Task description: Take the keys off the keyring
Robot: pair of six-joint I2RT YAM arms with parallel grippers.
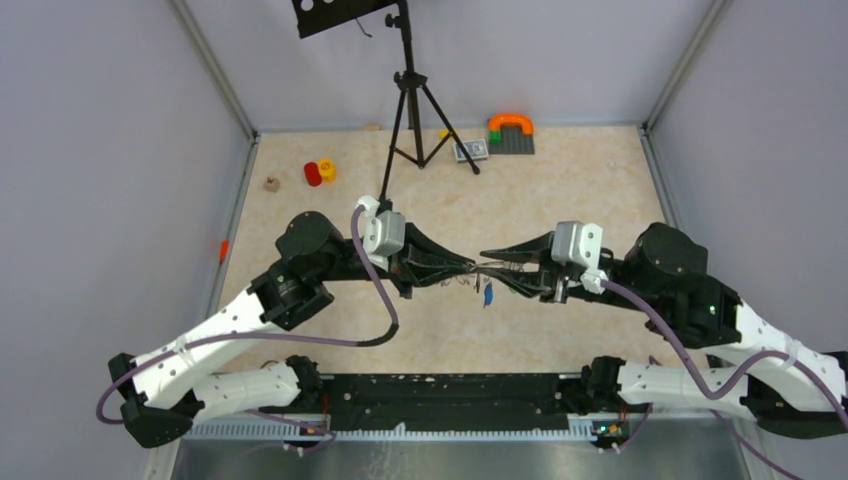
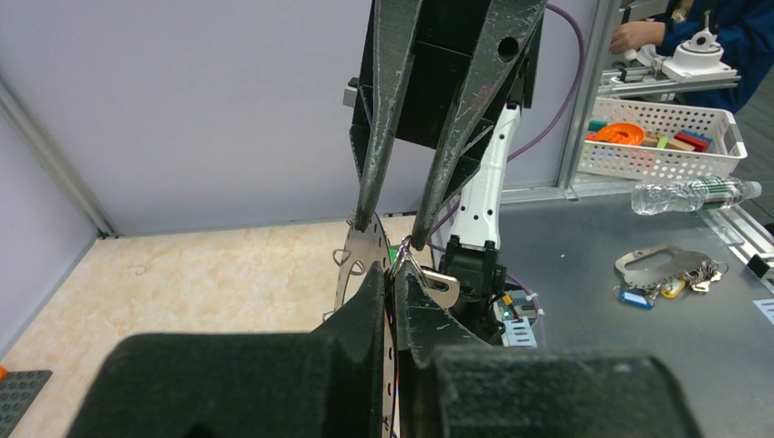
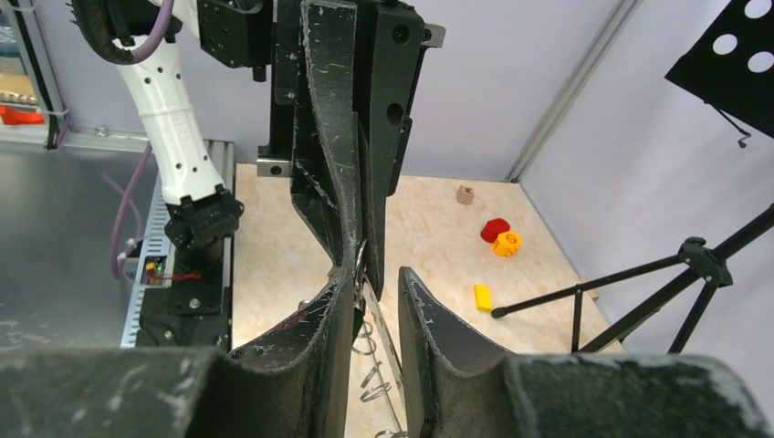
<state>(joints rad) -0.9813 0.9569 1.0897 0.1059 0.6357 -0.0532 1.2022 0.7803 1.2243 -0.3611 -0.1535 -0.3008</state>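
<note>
My two grippers meet tip to tip above the middle of the table. The left gripper (image 1: pixel 466 268) (image 2: pixel 394 272) is shut on the edge of the keyring (image 2: pixel 351 260), a flat grey metal ring held edge-on. The right gripper (image 1: pixel 487 264) (image 3: pixel 379 274) faces it, its jaws a little apart and straddling the keyring's thin edge (image 3: pixel 383 328). One of its fingertips (image 2: pixel 420 235) sits at a small wire loop on the ring. A silver key (image 2: pixel 445 285) hangs beside the left jaws. A blue-tagged key (image 1: pixel 487 294) dangles under the grippers. Small wire loops (image 3: pixel 365 347) hang along the ring.
A black tripod stand (image 1: pixel 410 110) rises at the back centre; its leg (image 3: pixel 630 278) runs near the left arm. Red and yellow toys (image 1: pixel 320 172), a wooden cube (image 1: pixel 271 184) and a grey plate with an orange arch (image 1: pixel 511 133) lie at the back. A yellow block (image 3: pixel 482 297) lies on the table.
</note>
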